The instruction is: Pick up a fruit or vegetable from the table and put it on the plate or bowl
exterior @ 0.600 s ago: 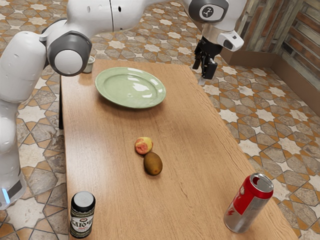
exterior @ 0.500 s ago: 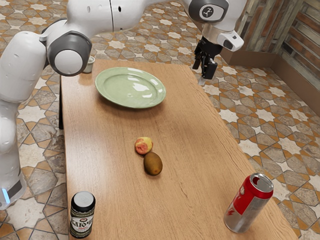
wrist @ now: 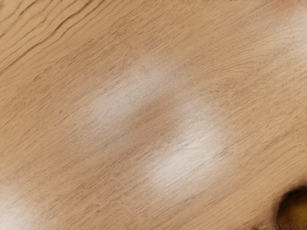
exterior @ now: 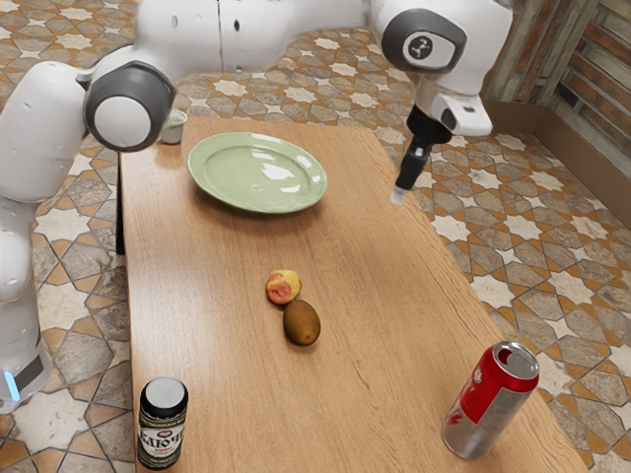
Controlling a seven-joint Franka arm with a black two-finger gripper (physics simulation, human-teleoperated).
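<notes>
End effector: the black end effector [exterior: 398, 194] hangs above the desk [exterior: 424, 296], near its edge on the exterior view's right and beside the plate. It is turned edge-on to the camera, so I cannot tell whether it is open or closed. It carries no fruit.
Under the hand: the wrist view looks down on bare wood grain of the desk [wrist: 144, 115]. A brown rounded shape [wrist: 293, 213] shows at the margin, possibly the kiwi, though too little of it shows to be sure.
Plate: the green plate [exterior: 257, 172] lies flat at the far end of the desk with nothing on it.
Fruit: a small red-and-yellow fruit, most likely a peach [exterior: 283, 287], and a brown kiwi [exterior: 302, 322] lie mid-desk, touching each other. Both are well apart from the plate and from the end effector.
Step in hand: I judge this to be the approach, with no grasp made yet.
Next move: the hand needs to travel over one fruit and come down on it. Because the two touch, the grip should probably close across the free sides so the neighbour is not pushed.
Writing: the dark can [exterior: 163, 422] at the near edge has a pale label with dark lettering that seems to begin with "K". The rest is too small to read.
Red can: the red can [exterior: 490, 399] near the exterior view's right corner shows no legible text.
</notes>
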